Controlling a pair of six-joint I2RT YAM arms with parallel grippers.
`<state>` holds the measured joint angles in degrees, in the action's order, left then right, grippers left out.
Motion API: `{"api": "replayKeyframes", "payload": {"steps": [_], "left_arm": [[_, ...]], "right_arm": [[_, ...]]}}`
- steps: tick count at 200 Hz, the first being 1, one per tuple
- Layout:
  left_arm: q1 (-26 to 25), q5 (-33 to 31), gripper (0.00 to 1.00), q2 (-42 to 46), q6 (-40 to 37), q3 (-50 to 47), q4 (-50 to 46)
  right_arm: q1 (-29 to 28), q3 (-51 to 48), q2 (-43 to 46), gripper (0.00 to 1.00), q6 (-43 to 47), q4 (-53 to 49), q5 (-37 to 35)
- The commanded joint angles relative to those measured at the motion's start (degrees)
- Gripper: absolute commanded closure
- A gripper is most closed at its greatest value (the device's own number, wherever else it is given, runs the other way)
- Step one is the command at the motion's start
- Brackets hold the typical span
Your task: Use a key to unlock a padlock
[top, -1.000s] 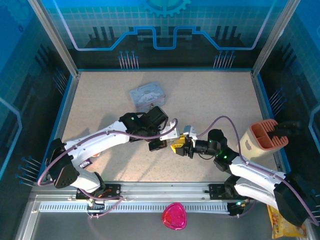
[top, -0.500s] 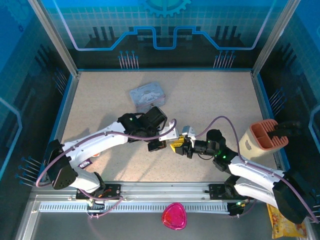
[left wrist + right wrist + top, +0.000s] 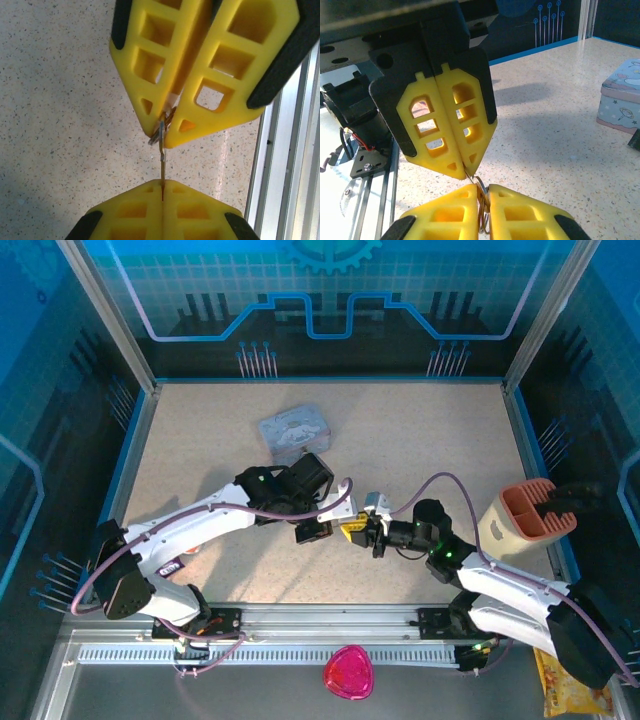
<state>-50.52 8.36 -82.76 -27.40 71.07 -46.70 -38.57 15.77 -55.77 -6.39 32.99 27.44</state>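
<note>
Left wrist: key point(image 3: 162, 162) upright in frame, clenched in left end effector point(image 3: 162, 183), right end effector point(image 3: 164, 137) closing on it.

Tip to tip: the key point(image 3: 162, 167) shows as a thin edge-on sliver. Its lower end is buried between the closed fingers of the left gripper point(image 3: 162, 184). Its upper end is lost, with part of a ring point(image 3: 169, 117), between the closing tips of the right gripper point(image 3: 164, 139). Both grippers are cropped, the left at 6 o'clock, the right at 12. A silvery scrap point(image 3: 156, 136) at the right tips is more of the ring. From the right wrist, a pale tin point(image 3: 621, 105) is cut off at 3 o'clock. From above, the junction is too small to read, and an orange packet point(image 3: 565, 692) is cropped at 5 o'clock.
</note>
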Motion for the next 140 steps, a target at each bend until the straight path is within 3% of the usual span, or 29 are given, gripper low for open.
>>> {"api": "replayKeyframes", "payload": {"steps": [1, 38, 80, 104, 140], "left_arm": [[-0.46, 1.28, 1.0, 1.88, -0.95, -0.63, -0.79], [-0.37, -1.41, 1.0, 5.32, 0.21, -4.39, 6.67], [0.48, -4.94, 0.74, 13.25, 5.3, -12.25, 23.1], [3.11, -5.55, 0.64, 19.74, 15.56, -18.43, 36.47], [10.98, -6.17, 0.52, 28.73, 42.03, -30.41, 58.08]], "right_arm": [[-0.97, 1.03, 0.22, 0.92, 0.46, -0.21, -0.19], [-0.97, 0.16, 1.5, 1.0, -1.28, 0.41, -3.8], [-0.88, -1.6, 3.38, 1.0, -7.84, 6.03, -8.73], [-0.87, -2.29, 3.78, 1.0, -14.58, 10.1, -14.06], [-1.53, -2.35, 2.41, 1.0, -25.77, 13.66, -22.24]]}}
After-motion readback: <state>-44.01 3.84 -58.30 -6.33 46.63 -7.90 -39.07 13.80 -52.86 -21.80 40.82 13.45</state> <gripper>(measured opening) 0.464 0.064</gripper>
